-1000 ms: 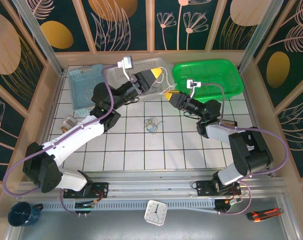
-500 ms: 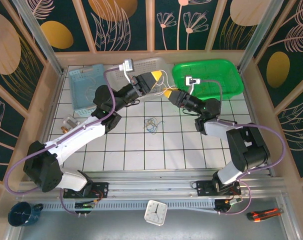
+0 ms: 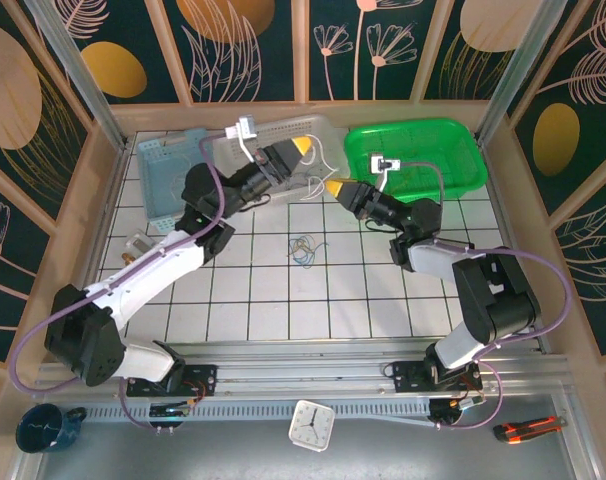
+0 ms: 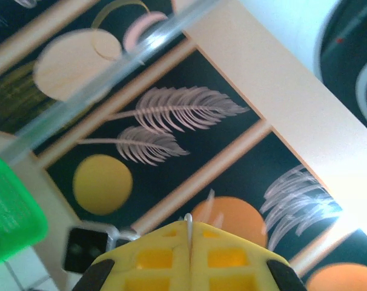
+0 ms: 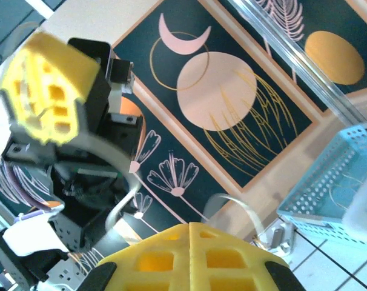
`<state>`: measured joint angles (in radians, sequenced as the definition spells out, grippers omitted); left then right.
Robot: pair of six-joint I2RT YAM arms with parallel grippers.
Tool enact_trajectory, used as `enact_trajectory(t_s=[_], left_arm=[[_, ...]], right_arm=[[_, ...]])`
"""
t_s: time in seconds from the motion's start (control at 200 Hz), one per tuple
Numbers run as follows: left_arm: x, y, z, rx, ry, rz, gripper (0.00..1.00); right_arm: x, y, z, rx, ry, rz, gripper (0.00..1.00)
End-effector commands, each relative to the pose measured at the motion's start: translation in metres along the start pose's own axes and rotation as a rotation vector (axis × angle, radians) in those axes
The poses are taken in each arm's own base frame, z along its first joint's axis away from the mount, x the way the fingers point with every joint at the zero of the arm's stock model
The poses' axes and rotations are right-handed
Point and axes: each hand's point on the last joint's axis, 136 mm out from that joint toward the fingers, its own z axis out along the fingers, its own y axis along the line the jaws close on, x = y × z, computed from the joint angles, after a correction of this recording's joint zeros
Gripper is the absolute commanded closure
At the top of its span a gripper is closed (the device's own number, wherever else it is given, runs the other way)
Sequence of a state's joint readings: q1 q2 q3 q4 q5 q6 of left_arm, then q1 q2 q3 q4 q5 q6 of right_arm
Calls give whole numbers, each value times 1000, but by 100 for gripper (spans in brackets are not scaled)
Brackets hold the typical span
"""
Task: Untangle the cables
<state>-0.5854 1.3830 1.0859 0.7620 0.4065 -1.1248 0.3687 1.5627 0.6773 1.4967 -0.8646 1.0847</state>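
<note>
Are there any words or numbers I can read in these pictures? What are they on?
No word, label or brand can be read anywhere.
The clock at the near edge has marks on its face, but they are too small to read.

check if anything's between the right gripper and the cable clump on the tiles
Nothing visible does. Between the right gripper and the cable clump lie just white tiles.

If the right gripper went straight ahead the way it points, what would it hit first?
The right gripper would likely meet the left arm's wrist, just behind the left gripper; height is unclear.
</note>
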Motion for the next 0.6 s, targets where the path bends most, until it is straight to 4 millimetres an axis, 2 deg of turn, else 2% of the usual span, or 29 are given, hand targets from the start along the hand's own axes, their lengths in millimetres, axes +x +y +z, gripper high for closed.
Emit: enact_trajectory(t_s=[0.0, 0.165, 0.25, 0.455, 0.596], left_arm=[[-41, -15, -18, -27, -79, 125, 100], [-73, 2, -44, -124, -136, 196, 100], [-88, 17, -59, -192, -166, 227, 100], [-126, 67, -105, -404, -251, 285, 100], [-146, 109, -141, -574, -299, 325, 100]], right_arm=[[-1, 4, -8, 17, -20, -47, 100], [11, -3, -15, 62, -8, -34, 100], [15, -6, -19, 87, -1, -30, 100], [21, -10, -24, 167, 27, -45, 100], [25, -15, -26, 272, 63, -82, 100]])
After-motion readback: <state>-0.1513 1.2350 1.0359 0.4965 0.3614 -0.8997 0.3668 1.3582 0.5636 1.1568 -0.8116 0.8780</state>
